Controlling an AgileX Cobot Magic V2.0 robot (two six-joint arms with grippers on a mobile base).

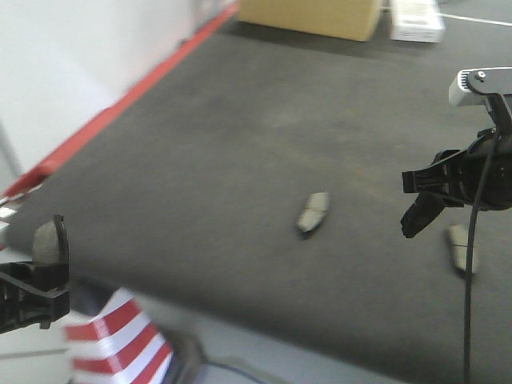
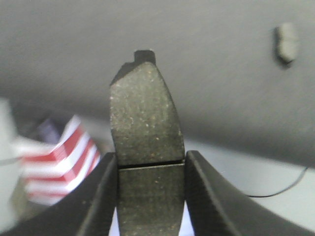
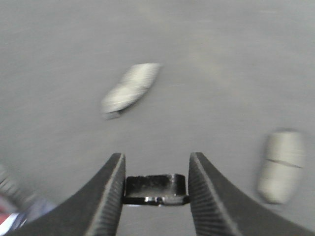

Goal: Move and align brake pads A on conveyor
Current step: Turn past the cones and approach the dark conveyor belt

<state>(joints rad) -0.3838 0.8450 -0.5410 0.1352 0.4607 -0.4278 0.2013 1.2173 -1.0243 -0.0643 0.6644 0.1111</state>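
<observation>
Exterior front-facing view: the wide dark grey felt-like conveyor [image 1: 240, 128] with a red stripe along its edge fills most of the frame, and a red-and-white striped block [image 1: 120, 340] stands below its near edge, just beside the left gripper [image 1: 44, 264]. That gripper's black fingers [image 2: 101, 196] are closed on a flat, dark grey-brown curved brake pad [image 2: 145, 128], which stands upright between them, its centre groove level with the fingertips. The right gripper [image 1: 420, 212] hangs over the belt with its fingers [image 3: 110, 191] closed on a thin, dark flat object. One grey pad [image 1: 314, 212] lies ahead and to the left of those fingers, another pad [image 1: 462, 248] just to their right.
</observation>
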